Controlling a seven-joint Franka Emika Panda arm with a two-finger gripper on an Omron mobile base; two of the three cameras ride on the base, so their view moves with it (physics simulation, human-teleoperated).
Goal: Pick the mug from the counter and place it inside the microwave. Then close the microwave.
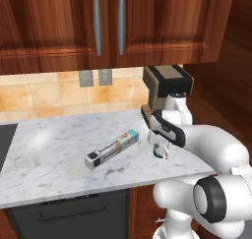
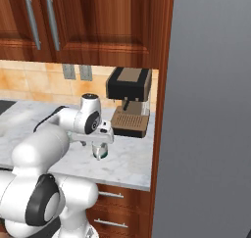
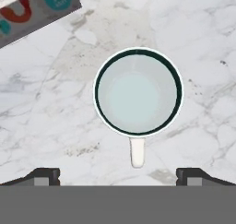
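I'm hovering over the handle side of the mug (image 3: 138,91) on the tabletop (image 3: 55,126), jaws spread wide and empty; I'd drop straight, straddling its handle, not the rim.

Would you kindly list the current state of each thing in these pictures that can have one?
Small pale teal-white mug: upright on the counter, empty, handle toward the fingertips, not gripped.
Two-finger gripper: open, above the handle side of the mug.
Long foil-wrap box: lying flat on the white-grey marble counter, apart from the mug.
Wooden upper cabinet doors: shut.
Dark brown coffee machine: upright at the back of the counter.
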